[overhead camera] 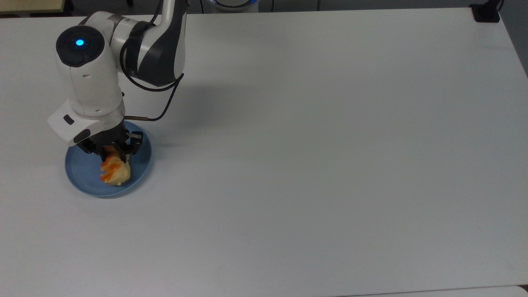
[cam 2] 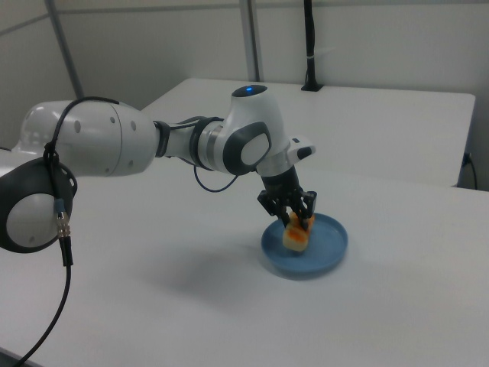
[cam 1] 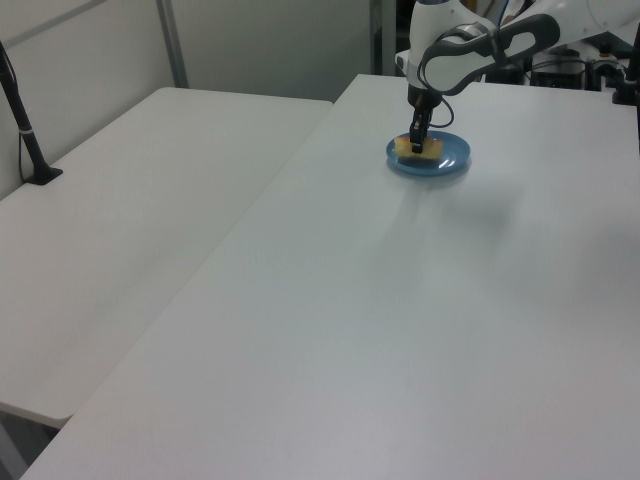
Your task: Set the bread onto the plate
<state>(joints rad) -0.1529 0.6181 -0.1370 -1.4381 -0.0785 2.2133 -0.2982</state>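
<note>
The claw (overhead camera: 116, 156) is closed on the middle of the bread (overhead camera: 115, 171), its two fingers pinching the bun from either side. In the right view the bun lies level between the fingertips, low over the light-blue plate (overhead camera: 82, 175); whether its underside already touches the plate floor I cannot tell from these views.

The relation that matters is simple — the bun lies directly under the claw, and both sit inside the plate's rim. In the top view the bun is a little toward 3 o'clock of the plate's centre, with bare blue floor toward 9 o'clock and 6 o'clock and the rim near it toward 4 o'clock. In the left view the bun (cam 1: 417, 148) sits near the plate's centre, slightly toward 9 o'clock.

The bun's long axis runs close to level, its orange-glazed face turned toward 10 o'clock in the top view, its long underside facing the plate. In the right view the bun (cam 2: 296, 235) shows as a block seen end-on, glaze uppermost beside the fingers.

My judgement: the carrying is done, and what remains is a short descent if any, then opening the fingers — the level bun will likely stay as it lies once freed, and there is plate floor enough to catch it. The white bench (overhead camera: 330, 144) around the plate carries nothing else nearby.
</note>
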